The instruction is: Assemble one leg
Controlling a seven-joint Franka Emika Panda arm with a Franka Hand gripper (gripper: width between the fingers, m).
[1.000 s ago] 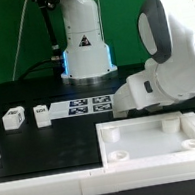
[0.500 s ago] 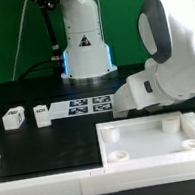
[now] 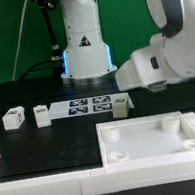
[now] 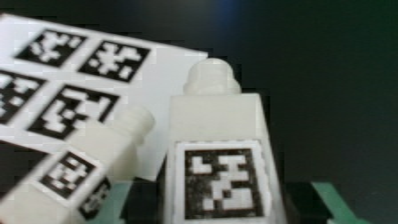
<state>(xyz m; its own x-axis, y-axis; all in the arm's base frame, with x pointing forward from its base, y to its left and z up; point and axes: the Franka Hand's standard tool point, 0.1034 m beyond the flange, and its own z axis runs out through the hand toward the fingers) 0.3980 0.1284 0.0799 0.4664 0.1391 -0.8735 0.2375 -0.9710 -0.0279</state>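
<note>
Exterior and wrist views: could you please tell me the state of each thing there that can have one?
gripper: closed, holding a leg.
another leg: loose beside the marker board, not gripped, not attached.
two other legs: loose on the table, toward the exterior view's left, apart from each other.
tabletop: lying flat, no leg fitted to it.

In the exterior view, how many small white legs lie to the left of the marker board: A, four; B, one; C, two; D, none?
C: a leg and another leg lie a little apart on the exterior view's left of the marker board.
</note>
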